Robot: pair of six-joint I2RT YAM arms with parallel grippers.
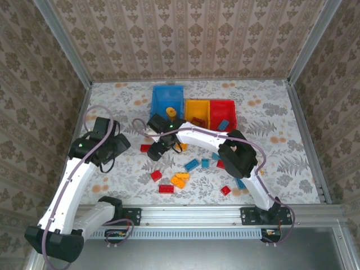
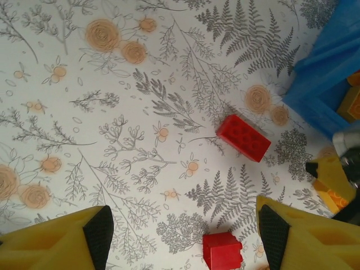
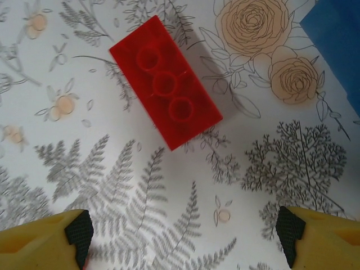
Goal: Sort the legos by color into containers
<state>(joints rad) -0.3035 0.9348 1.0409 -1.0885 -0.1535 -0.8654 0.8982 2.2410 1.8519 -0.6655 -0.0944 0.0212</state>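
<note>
Right wrist view: your right end effector [image 3: 183, 239] hangs over the worktop [image 3: 84, 169] with its fingers spread wide and nothing between them. Just beyond the gap an upturned red brick [image 3: 165, 90] lies flat and diagonal, hollow side up. A corner of the blue bin [image 3: 337, 34] shows at the upper right, apart from that brick.

In the left wrist view your left end effector [image 2: 185, 233] is spread wide too. A small red piece [image 2: 222, 251] sits between its fingers at the bottom edge, touching neither. Farther out lies a red block [image 2: 243, 136], and past it, to the right, the blue bin's wall.

In the top external view the three bins stand in a row at the far side: blue, then the yellow-orange bin [image 1: 194, 108], then the red bin [image 1: 225, 108]. A blue brick [image 1: 224, 124] lies in the red bin and an orange piece [image 1: 170, 114] in the blue one. More red, blue and orange legos [image 1: 180, 180] are scattered on the worktop between the bins and the arms' bases.
</note>
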